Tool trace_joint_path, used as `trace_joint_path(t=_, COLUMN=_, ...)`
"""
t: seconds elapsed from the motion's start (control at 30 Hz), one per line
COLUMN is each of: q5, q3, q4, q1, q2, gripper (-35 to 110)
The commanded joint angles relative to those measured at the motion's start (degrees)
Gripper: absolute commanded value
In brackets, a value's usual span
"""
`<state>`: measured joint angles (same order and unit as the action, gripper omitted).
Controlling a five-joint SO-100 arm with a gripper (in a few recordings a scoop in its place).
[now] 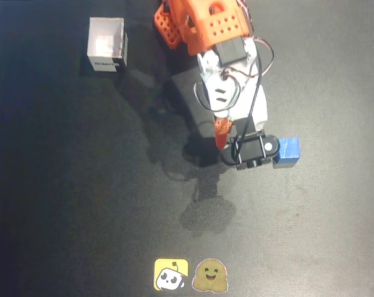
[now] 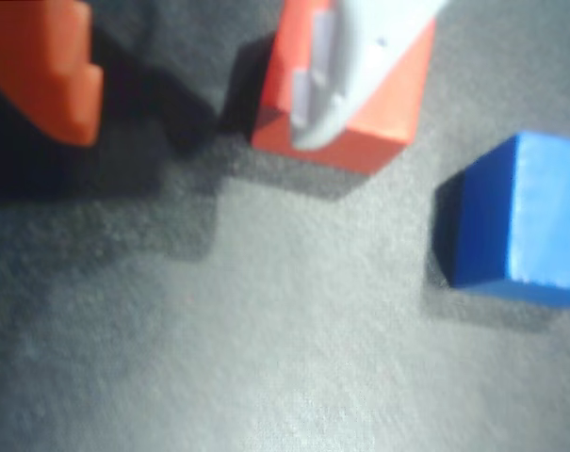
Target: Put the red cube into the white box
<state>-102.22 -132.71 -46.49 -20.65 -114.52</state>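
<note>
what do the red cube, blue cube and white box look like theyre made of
Red cube: probably painted wood or plastic; flat, evenly coloured matte faces with crisp edges.
Blue cube: seemingly the same, with a slight sheen on its lit face.
White box: likely thin cardboard or card; thin white walls, open top, dark printed label strip.

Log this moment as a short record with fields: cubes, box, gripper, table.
red cube: in the wrist view, red cube sits on the mat beneath the gripper, the white finger lying across its top face
blue cube: blue cube rests on the mat, just right of the arm's camera in the overhead view, apart from the red cube
white box: white box stands upright at upper left, open top, dark label strip on its near side
gripper: gripper is part open above the red cube
table: black mat, two stickers at the bottom edge
</note>
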Motion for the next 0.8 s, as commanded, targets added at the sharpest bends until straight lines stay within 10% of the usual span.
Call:
trace_joint_path(t=0.0, q5=0.53, q3=1.85, q4=0.79, q1=-0.44, q2=0.09, gripper=16)
trace_joint_path(t=0.77, q5=-1.58, q3=-2.46, q4=1.49, q1=-6.24, q2=-1.23, gripper=19)
